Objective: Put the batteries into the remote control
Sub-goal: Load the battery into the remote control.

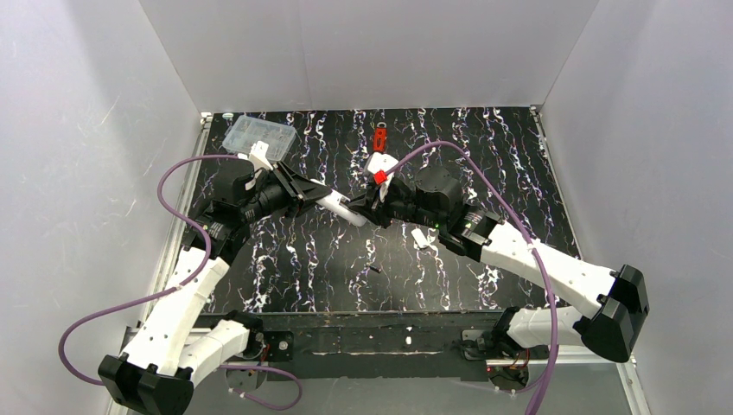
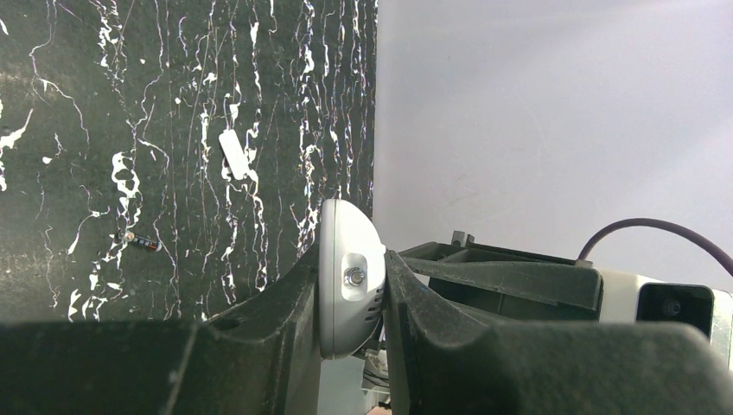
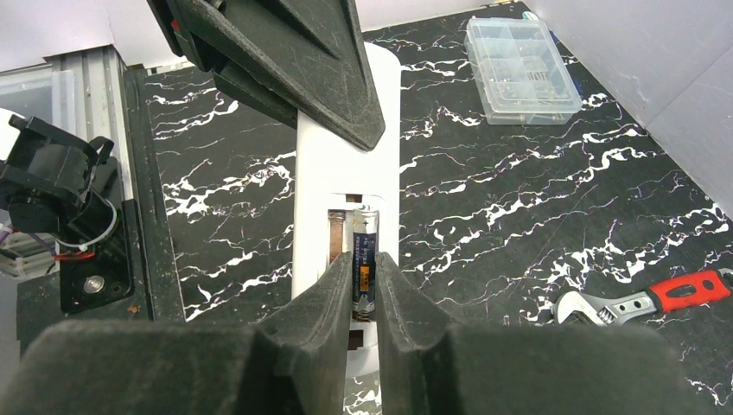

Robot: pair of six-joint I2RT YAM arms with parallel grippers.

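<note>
You are seating one slim dark cylindrical battery [image 3: 364, 226], pinched in your right gripper [image 3: 363, 264], into the recess of the slim white plastic remote [image 3: 333, 164]. Your left gripper [image 2: 353, 259] is clamping that remote mid-frame. The next move, I judge, calls for pressing the battery flat.

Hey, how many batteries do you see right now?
2. One battery is pinched in the right gripper at the remote control recess. A second battery lies loose on the table. The fingers hide part of the recess.
</note>
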